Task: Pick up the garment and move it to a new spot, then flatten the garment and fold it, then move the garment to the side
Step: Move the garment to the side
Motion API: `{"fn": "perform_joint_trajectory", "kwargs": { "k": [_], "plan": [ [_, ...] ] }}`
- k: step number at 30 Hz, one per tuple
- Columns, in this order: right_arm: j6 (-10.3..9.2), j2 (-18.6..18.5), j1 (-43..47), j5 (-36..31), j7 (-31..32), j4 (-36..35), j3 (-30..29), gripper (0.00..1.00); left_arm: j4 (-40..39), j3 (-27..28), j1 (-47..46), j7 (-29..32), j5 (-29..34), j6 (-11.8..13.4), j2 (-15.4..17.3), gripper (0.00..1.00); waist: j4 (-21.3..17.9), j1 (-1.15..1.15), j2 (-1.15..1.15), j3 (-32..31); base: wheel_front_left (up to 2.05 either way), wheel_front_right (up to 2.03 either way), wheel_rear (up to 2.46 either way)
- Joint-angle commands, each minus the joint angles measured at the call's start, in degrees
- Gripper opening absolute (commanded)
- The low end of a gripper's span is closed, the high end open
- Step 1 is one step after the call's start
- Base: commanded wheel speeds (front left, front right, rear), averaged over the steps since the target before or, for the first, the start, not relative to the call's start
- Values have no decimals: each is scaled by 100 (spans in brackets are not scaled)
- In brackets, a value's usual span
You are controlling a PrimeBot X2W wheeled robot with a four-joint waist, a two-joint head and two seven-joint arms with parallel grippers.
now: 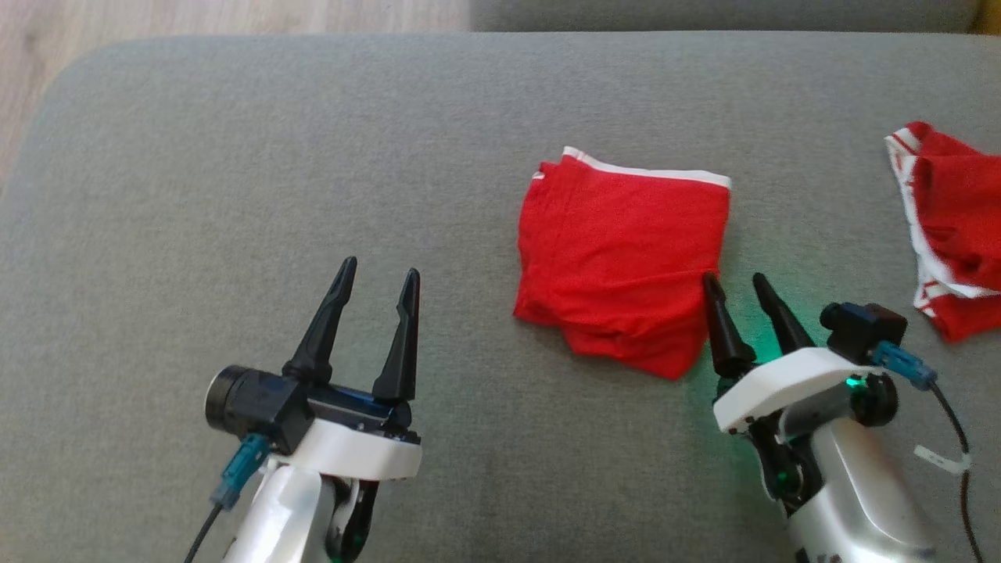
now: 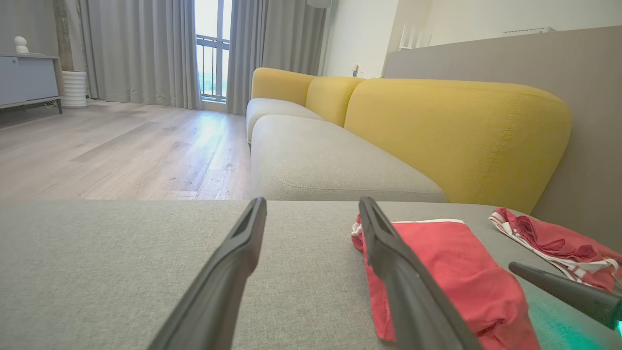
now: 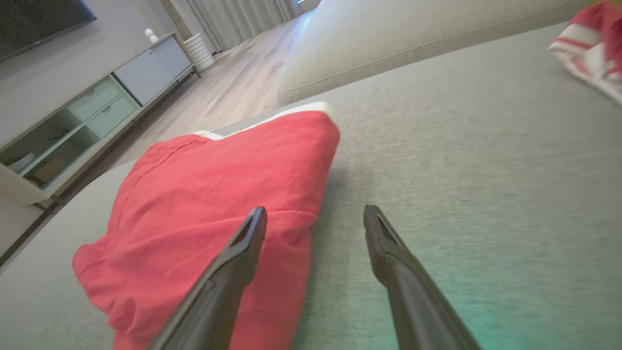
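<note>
Cushion (image 1: 235,195), grey: one; the landmark for every entry below.
Wood floor (image 1: 156,16): one strip, beyond the cushion's far left corner.
Grippers: two.
Left gripper (image 1: 381,270): over the cushion's near left part, fingers spread and empty, bare grey cloth beneath. It is well apart from the garment.
Red garments with white trim: two.
Garment (image 1: 618,258): folded into a rough square, lying flat just right of the cushion's middle. Its white band faces the cushion's far edge, and a looser layer pokes out on the near side.
Right gripper (image 1: 733,277): over the cushion's near right part, fingers spread, gripping nothing. One fingertip (image 3: 245,243) lies over the garment's near right corner, the other over bare cushion. Whether that tip touches the cloth cannot be told.
Second garment (image 1: 958,227): crumpled, at the cushion's right edge, cut off by the frame, apart from the folded one.
Sofa (image 2: 452,131), yellow-backed: one, beyond the cushion's far side.
</note>
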Motion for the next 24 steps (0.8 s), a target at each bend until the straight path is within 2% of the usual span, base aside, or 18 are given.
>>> {"fn": "perform_joint_trajectory", "kwargs": {
  "k": [1, 11, 18, 19, 21, 24],
  "plan": [
    [-4, 9, -225, 180, 21, -52, 222, 100, -131, 114, -232, -29, -37, -8, 33, 100, 104, 0, 0, 72, 0, 0, 0],
    [-4, 9, -724, 511, 375, 1049, 605, 100, -100, -46, -296, -29, -108, 35, 33, 100, 346, 0, 0, 211, 0, 0, 0],
    [-4, 9, -952, 642, 392, 1604, 854, 100, -39, -102, -331, -29, -106, 35, 33, 100, 402, 0, 0, 204, 0, 0, 0],
    [-4, 9, -982, 628, 378, 1681, 896, 93, -32, -106, -339, -29, -105, 34, 33, 100, 408, 0, 0, 198, 0, 0, 0],
    [-4, 9, -1037, 614, 310, 1800, 950, 0, -25, -104, -346, -29, -98, 35, 33, 100, 409, 0, 0, 186, 0, 0, 0],
    [-4, 9, -1148, 506, 131, 1903, 989, 0, -17, -67, -338, -29, -82, 43, 33, 100, 371, 0, 0, 162, 0, 0, 0]
  ]
}}
